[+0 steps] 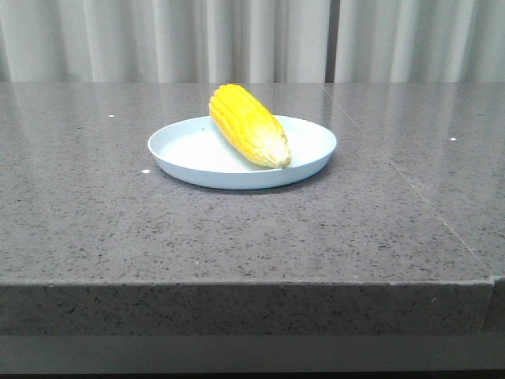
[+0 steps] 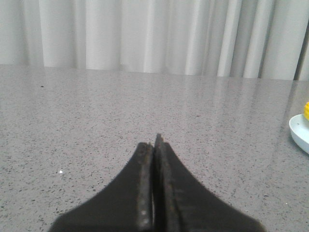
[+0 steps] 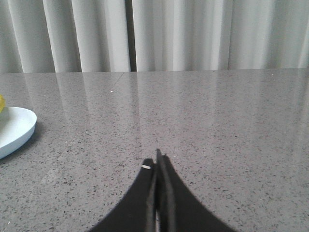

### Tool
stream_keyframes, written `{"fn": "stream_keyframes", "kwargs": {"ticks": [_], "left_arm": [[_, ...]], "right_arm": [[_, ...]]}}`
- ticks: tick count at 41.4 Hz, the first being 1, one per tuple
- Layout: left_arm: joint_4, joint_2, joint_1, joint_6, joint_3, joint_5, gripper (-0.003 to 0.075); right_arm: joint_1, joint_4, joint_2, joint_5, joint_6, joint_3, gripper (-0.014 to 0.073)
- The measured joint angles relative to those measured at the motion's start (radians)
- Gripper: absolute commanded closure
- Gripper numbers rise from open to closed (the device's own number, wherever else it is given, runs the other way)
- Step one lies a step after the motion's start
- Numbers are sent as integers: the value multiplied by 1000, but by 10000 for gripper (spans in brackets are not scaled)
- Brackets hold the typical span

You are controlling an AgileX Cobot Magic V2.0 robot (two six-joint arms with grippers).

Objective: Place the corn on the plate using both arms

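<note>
In the front view the corn (image 1: 248, 125) lies on the plate (image 1: 197, 154) just above the middle of the frame, its blunt yellow end raised over the far rim and its paler tip pointing down to the right, near the front-right rim; the cob hides part of the plate's back edge. The plate sits on a grey speckled table (image 1: 237, 237) before pale curtains (image 1: 252, 39), and neither arm appears here. In the left wrist view the left gripper (image 2: 154, 145) fills the bottom centre, its dark fingers pressed together with nothing between them; at the right edge only a cut-off sliver of the plate (image 2: 300, 131) and a small yellow bit of corn (image 2: 306, 110) show. In the right wrist view the right gripper (image 3: 157, 164) is likewise closed and empty at bottom centre, while the plate (image 3: 17, 128) is cropped by the left edge, with a barely readable trace of corn (image 3: 1, 103) above it.
</note>
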Motion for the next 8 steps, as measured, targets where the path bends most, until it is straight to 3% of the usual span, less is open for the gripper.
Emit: {"fn": "stream_keyframes", "kwargs": {"ticks": [8], "left_arm": [[0, 0, 0, 0, 0, 0, 741]], "right_arm": [[0, 0, 0, 0, 1, 0, 659]]}}
